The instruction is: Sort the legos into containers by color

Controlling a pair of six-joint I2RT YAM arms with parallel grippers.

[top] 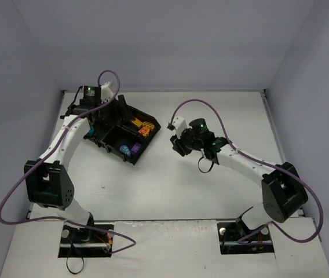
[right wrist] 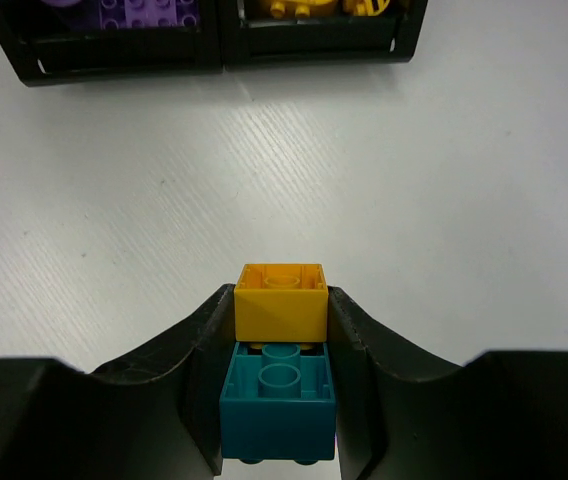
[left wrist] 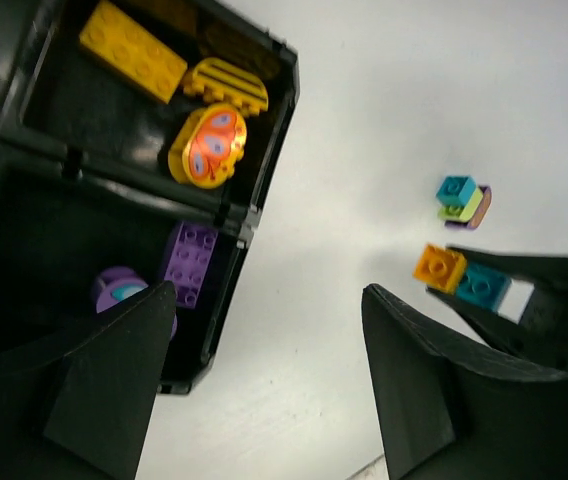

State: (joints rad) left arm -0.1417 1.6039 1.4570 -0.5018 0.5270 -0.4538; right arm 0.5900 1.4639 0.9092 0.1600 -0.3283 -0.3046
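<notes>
Right gripper [right wrist: 280,310]: jaws are clamping a two-brick pair, an orange brick [right wrist: 280,300] studded to a teal brick [right wrist: 277,400]. The pads are pressing on the flat side walls of both. In the left wrist view the pair is hanging clear of the tabletop [right wrist: 414,180], well apart from the tray [right wrist: 114,65].

Left gripper [left wrist: 266,295]: jaws are standing wide apart with nothing between them, hanging over the tray's far side.

Handling, my judgement:
- The bricks are looking light, rigid and smooth-skinned, so a modest squeeze across opposite flat walls should be holding them. Taking them by the studs or corners would be inviting a slip or a twist.
- The pair is mixing two colours, so it is probably needing to be pulled apart before either half goes in. The stud joint may be resisting.

Elsewhere:
- A loose stack [left wrist: 461,200] of teal, lime and purple pieces is lying on the tabletop just beside the held pair.
- In the tray, a purple brick [left wrist: 190,262] is lying in one compartment, with orange-yellow pieces in the next.

Hard to make out:
- From above, the right gripper is hiding both the pair and the stack, and the left arm is covering the tray's far compartments.
- A lime scrap is being cut off at the edge of the left wrist view.
</notes>
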